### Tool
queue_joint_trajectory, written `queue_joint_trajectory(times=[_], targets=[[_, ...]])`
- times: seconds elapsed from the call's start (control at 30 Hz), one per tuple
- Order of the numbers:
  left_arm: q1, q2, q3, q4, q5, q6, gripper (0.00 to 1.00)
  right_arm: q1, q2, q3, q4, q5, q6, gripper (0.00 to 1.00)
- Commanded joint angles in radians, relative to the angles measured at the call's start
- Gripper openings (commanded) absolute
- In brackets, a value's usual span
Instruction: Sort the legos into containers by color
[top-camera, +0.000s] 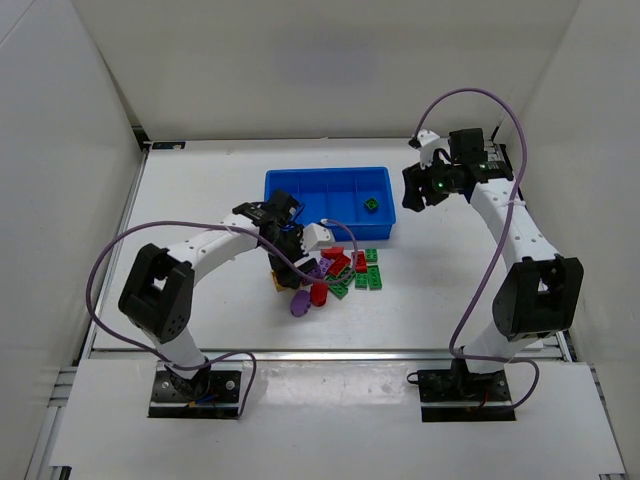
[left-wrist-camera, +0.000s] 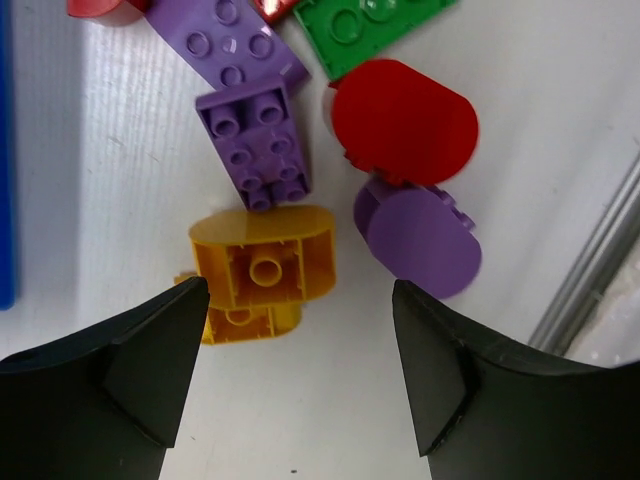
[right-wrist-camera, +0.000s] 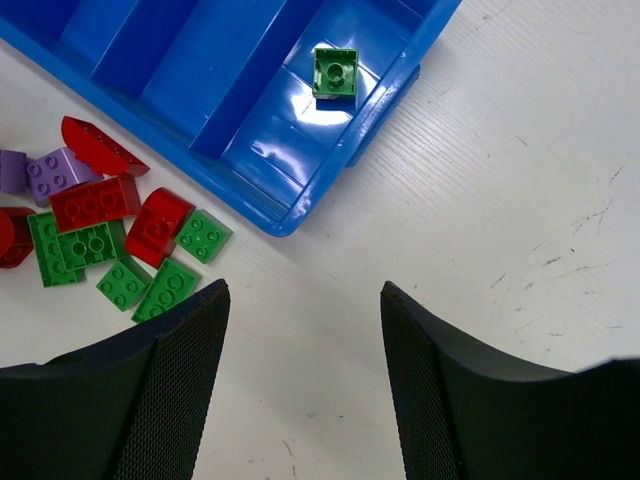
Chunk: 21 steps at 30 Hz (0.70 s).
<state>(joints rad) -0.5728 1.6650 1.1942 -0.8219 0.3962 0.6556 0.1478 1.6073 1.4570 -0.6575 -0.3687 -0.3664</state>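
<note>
White tabletop (top-camera: 200, 190) enclosed by plain white walls (top-camera: 300, 60), shown from overhead and from both wrists. Your left pincer (left-wrist-camera: 297, 300) is spread wide and grips nothing; its dark fingers (left-wrist-camera: 150, 370) point down at the loose pile.

In the left wrist view, a yellow-orange brick (left-wrist-camera: 262, 262) lies at 12 o'clock from the gap, hollow underside up. A second yellow-orange piece (left-wrist-camera: 240, 322) sits at its 7 o'clock, partly hidden by the brick and by one finger. Just beside the brick's far edge is a studded purple brick (left-wrist-camera: 255, 140), and beyond that a flat purple plate (left-wrist-camera: 225, 40). At 3 o'clock of the yellow-orange brick sits a rounded purple brick (left-wrist-camera: 420, 240), with a rounded red brick (left-wrist-camera: 405, 120) against it at 12 o'clock. A green plate (left-wrist-camera: 365, 25) is cut off by the top edge.

Your right pincer (right-wrist-camera: 302, 295) is likewise wide open and empty, hanging above bare tabletop just off one corner of the blue tray (right-wrist-camera: 290, 218). In the overhead view it stands at 3 o'clock of the tray, apart from it. One green brick (right-wrist-camera: 335, 72) lies hollow underside up in the tray's end compartment, the one nearest the right pincer.

The other legos (top-camera: 340, 270), red, green, purple and yellow-orange, lie piled on the tabletop at 6 o'clock of the tray, just beside its near wall.
</note>
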Motion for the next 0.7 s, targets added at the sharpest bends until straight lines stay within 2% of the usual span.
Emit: queue_joint_trajectory(times=[0.0,0.17,0.67], targets=[[-0.010,0.015,0.036,0.079,-0.048,-0.037,0.84,-0.011,-0.006,0.002,-0.013,-0.026,-0.011,0.66],[-0.027,0.050,0.039,0.096,-0.063,-0.047,0.81,-0.022,-0.004,-0.001,-0.019,-0.030,-0.012,0.66],[-0.029,0.101,-0.015,0.152,-0.171,-0.059,0.62,-0.056,0.014,-0.004,-0.027,-0.044,-0.031,0.66]])
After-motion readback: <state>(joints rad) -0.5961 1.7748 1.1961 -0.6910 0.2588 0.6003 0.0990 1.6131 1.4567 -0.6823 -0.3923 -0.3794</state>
